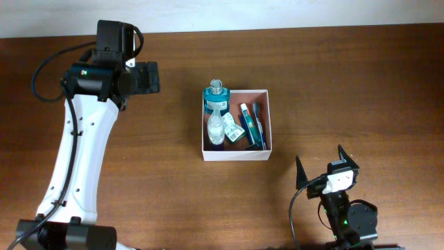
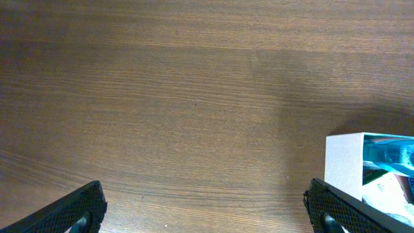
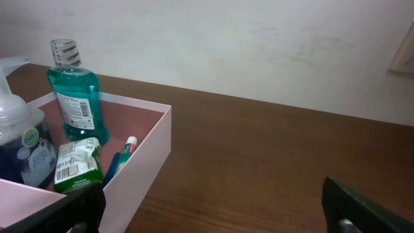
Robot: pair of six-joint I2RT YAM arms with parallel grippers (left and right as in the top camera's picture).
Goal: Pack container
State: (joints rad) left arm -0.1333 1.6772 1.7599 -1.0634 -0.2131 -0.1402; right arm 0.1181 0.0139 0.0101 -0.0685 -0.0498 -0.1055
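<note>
The container (image 1: 236,154) is a square white-walled box with a reddish-brown inside at the table's middle. It holds a teal mouthwash bottle (image 1: 216,96), a clear pump bottle (image 1: 216,127), a green packet (image 1: 233,131), a small tube (image 1: 246,115) and a blue toothbrush (image 1: 256,126). My left gripper (image 1: 151,78) is open and empty, above the table to the left of the container, whose corner (image 2: 343,162) shows in the left wrist view. My right gripper (image 1: 322,167) is open and empty, in front of and to the right of the container, whose wall (image 3: 145,162) and mouthwash bottle (image 3: 74,97) show in the right wrist view.
The brown wooden table (image 1: 347,83) meets a white wall along the back edge (image 1: 277,28). The left arm's white link (image 1: 76,160) stretches along the table's left side. The right arm's base (image 1: 347,219) sits at the front edge.
</note>
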